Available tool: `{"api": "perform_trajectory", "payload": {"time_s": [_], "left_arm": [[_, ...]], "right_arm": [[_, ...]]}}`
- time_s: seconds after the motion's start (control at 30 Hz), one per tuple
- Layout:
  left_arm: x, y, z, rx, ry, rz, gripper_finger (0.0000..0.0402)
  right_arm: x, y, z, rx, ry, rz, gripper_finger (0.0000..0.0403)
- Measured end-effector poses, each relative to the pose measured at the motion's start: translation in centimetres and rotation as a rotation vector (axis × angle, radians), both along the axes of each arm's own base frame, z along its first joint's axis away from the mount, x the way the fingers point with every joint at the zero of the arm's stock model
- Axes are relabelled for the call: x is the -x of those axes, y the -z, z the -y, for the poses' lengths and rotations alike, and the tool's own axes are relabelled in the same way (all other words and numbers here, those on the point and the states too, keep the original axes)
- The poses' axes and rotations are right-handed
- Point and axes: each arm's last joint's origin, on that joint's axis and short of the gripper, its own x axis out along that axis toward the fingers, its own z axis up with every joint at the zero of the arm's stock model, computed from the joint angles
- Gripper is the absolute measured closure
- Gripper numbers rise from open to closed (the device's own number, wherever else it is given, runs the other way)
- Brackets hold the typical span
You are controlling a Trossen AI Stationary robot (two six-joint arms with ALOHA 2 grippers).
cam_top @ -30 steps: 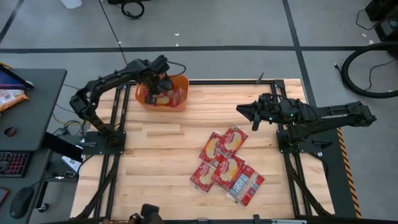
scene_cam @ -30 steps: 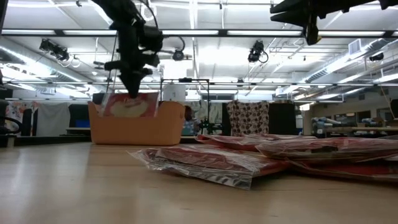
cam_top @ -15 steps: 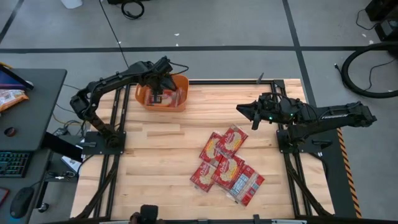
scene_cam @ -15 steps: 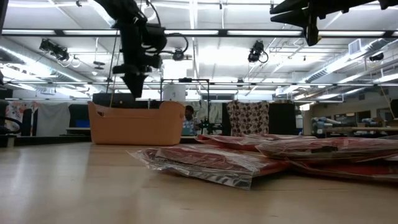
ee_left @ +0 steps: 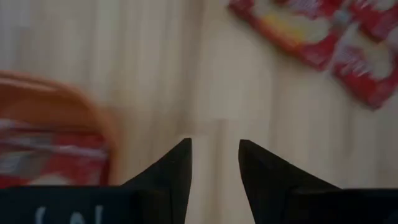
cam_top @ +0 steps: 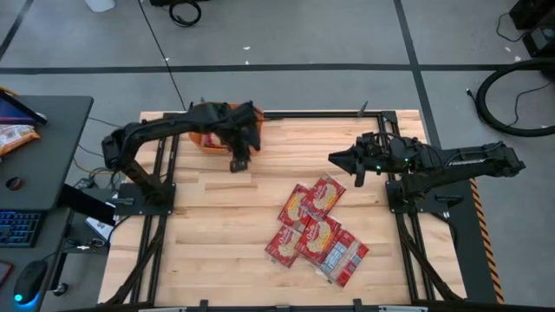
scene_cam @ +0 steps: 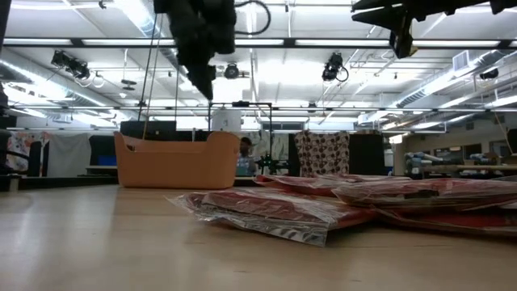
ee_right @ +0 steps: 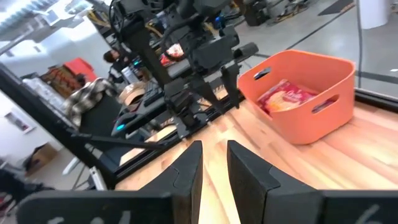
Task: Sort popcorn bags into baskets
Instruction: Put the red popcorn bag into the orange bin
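The orange basket [cam_top: 202,139] stands at the table's far left, half hidden by my left arm in the high view; red popcorn bags [ee_right: 286,96] lie inside it. Several more popcorn bags [cam_top: 316,230] lie flat in an overlapping pile on the table's near right part. My left gripper [cam_top: 236,161] hangs open and empty over bare wood just near-right of the basket [ee_left: 56,118], with the pile [ee_left: 323,31] farther off. My right gripper [cam_top: 334,159] hovers open and empty, high above the table and beyond the pile's far side, pointing left toward the basket [ee_right: 305,93].
Bare wood lies between the basket and the pile, and across the table's near left. A black frame rail runs along the far edge behind the basket. In the low view the basket [scene_cam: 178,162] stands behind the pile [scene_cam: 323,206], with both grippers high above.
The packet that stood at the basket's rim under my left gripper has dropped inside the basket. My left gripper then rose out of the basket and swung toward the table's near edge and right, toward the pile. My right arm has kept still.
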Motion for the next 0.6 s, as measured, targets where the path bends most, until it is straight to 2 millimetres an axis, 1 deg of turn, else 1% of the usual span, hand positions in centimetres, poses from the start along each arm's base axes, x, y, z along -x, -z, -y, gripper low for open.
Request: {"api": "perform_trajectory", "payload": {"time_s": [0.13,0.23,0.47,0.6], "left_arm": [[-1.2,0.2,2.8,0.064,-0.063,0.017,0.0265],[-2.2,0.8,4.8,0.088,-0.074,0.055,0.0265],[-3.6,2.2,9.1,0.072,-0.124,0.124,0.0265],[-3.9,2.3,10.8,0.051,-0.171,0.147,0.0265]], "right_arm": [[0.0,0.3,-0.1,-0.004,-0.040,-0.026,0.0324],[-0.1,0.5,-0.2,-0.007,-0.072,-0.047,0.0324],[-0.9,1.2,-0.5,-0.026,-0.161,-0.096,0.0324],[-1.2,2.6,-1.1,-0.013,-0.254,-0.232,0.0324]]}}
